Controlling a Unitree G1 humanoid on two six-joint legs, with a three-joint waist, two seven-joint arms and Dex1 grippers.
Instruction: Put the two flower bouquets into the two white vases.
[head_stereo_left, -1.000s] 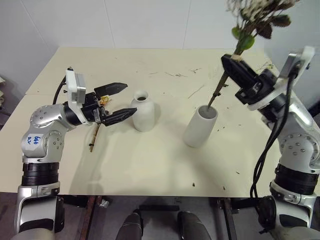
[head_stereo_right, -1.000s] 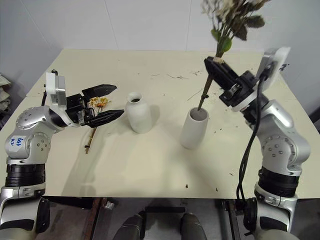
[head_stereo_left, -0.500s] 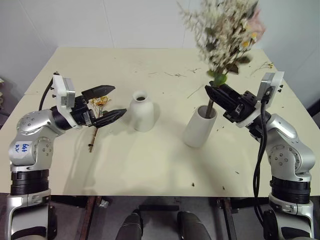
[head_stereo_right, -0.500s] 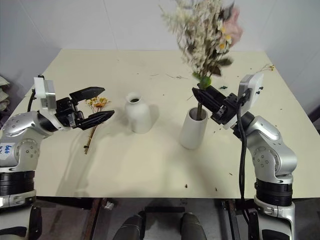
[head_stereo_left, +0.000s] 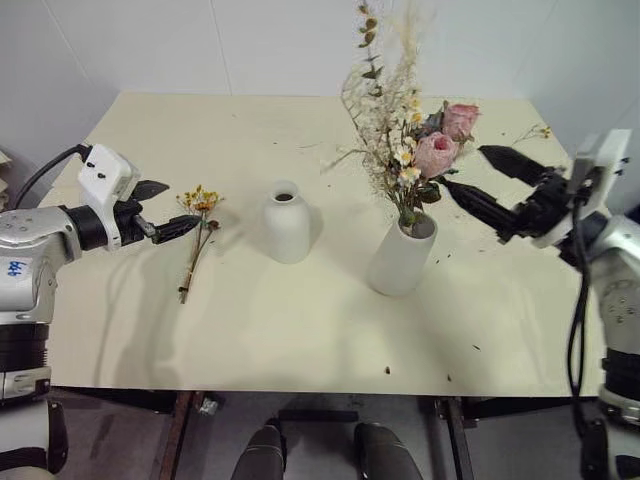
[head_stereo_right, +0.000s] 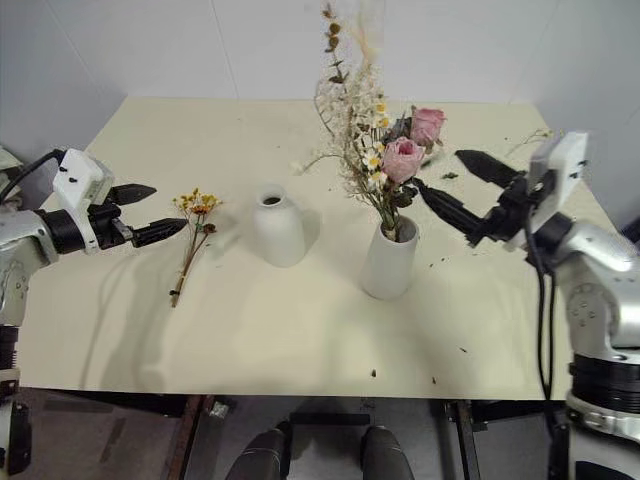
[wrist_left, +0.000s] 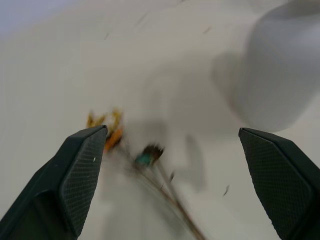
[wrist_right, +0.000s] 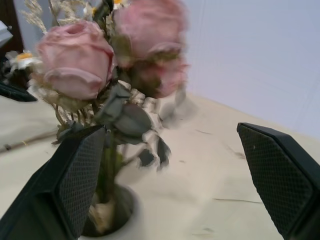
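Left eye view: large bouquet (head_stereo_left: 405, 140) stands in the tall vase (head_stereo_left: 401, 258); small bouquet (head_stereo_left: 196, 235) lies on the table (head_stereo_left: 300, 320) beside the squat vase (head_stereo_left: 286, 227).
Left wrist view: left gripper (wrist_left: 180, 145) gapes wide, empty, over the small bouquet.
Right wrist view: right gripper (wrist_right: 172, 150) spread wide, empty, beside the roses.

Pink roses (head_stereo_left: 436, 152), white vases (head_stereo_left: 286, 228), yellow-orange flowers (head_stereo_left: 199, 199), cream table (head_stereo_left: 300, 330)

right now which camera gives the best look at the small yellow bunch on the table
The left eye view: the small bunch lies whole on the table, flowers to stem end, between the open left gripper and the squat vase. The right eye view shows the same. The left wrist view shows it blurred, the stems cut off.
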